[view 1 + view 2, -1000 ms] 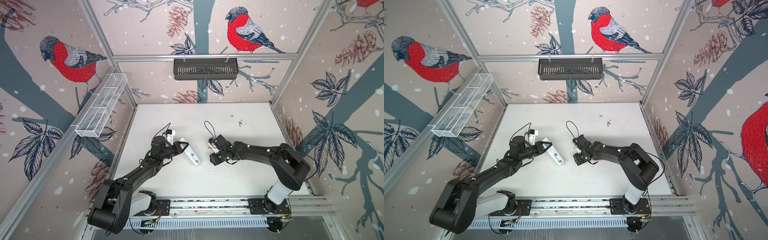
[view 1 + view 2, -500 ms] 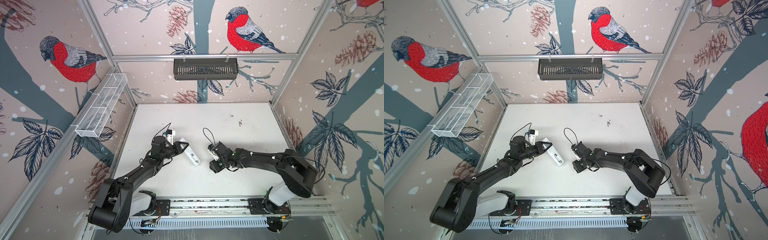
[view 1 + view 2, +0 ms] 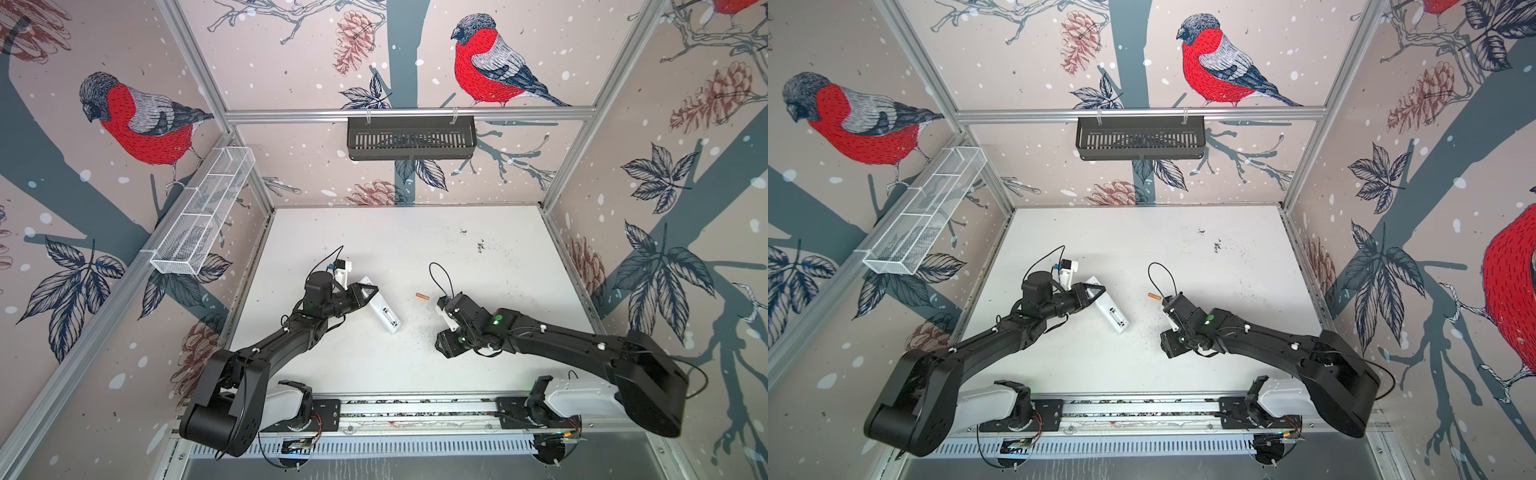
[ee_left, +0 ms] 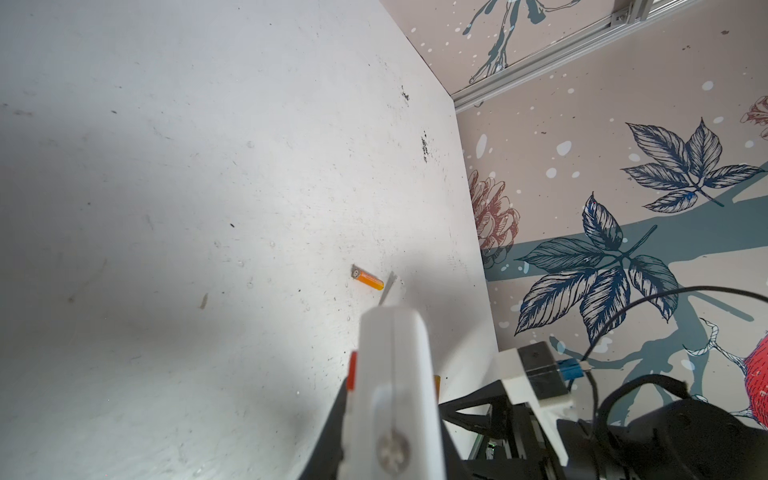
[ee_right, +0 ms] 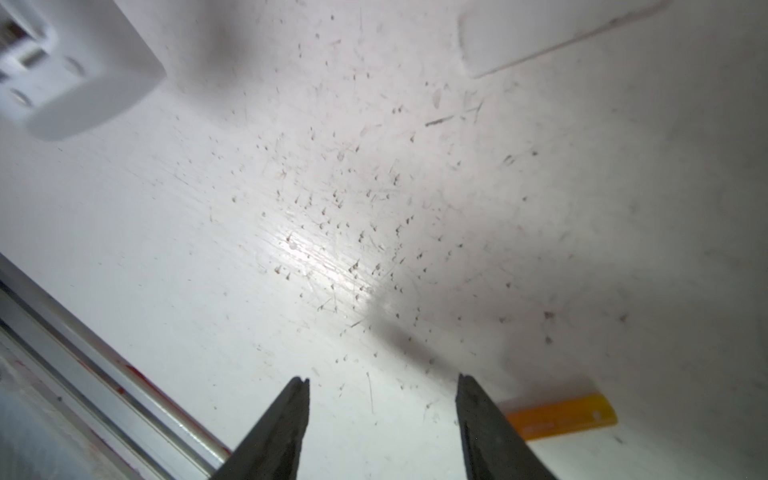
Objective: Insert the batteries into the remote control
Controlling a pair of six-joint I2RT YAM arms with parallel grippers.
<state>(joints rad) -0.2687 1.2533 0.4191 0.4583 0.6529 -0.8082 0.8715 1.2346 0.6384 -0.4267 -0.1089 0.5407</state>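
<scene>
Left tool (image 3: pixel 367 291) grips the remote control (image 3: pixel 385 318) at one end, right tool (image 5: pixel 382 380) hangs open over the counter (image 3: pixel 374 365) beside a battery (image 5: pixel 559 415).

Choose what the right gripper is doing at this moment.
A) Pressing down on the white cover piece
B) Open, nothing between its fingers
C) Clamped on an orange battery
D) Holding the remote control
B: in the right wrist view the right gripper has its jaws apart over bare table, and the orange battery lies just outside the gap.
</scene>
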